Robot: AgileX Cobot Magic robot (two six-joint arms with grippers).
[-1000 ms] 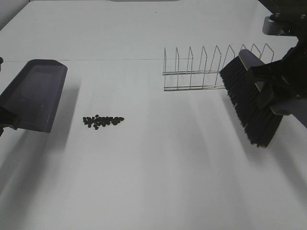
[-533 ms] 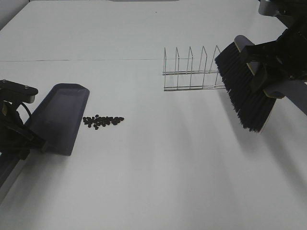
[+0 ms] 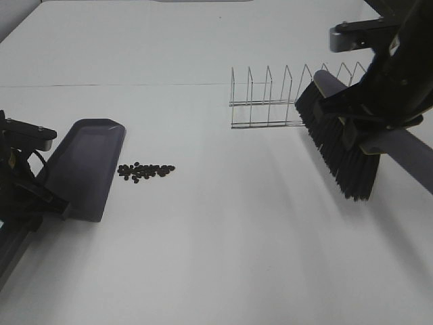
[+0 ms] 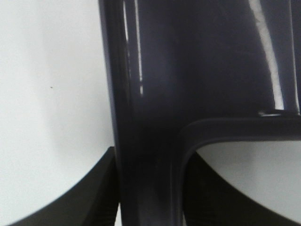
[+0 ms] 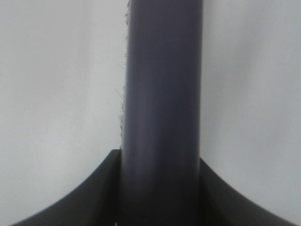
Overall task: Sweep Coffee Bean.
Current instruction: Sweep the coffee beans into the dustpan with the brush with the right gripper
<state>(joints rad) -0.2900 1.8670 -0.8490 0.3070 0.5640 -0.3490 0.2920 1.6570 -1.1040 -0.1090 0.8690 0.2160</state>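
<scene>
A small pile of dark coffee beans (image 3: 145,171) lies on the white table left of centre. My left gripper (image 3: 47,193) is shut on the handle of a dark grey dustpan (image 3: 84,166), whose open edge rests on the table just left of the beans; the left wrist view shows the dustpan handle (image 4: 146,141) between the fingers. My right gripper (image 3: 379,128) is shut on the handle of a black-bristled brush (image 3: 338,145), held above the table at the right, far from the beans. The right wrist view shows the brush handle (image 5: 162,103).
A wire dish rack (image 3: 291,98) stands at the back right, just behind the brush. The white table (image 3: 223,257) spreads wide between brush and beans and in front.
The dustpan came down and right to rest beside the beans, then held. The brush moved slightly left, in front of the rack's right end.
</scene>
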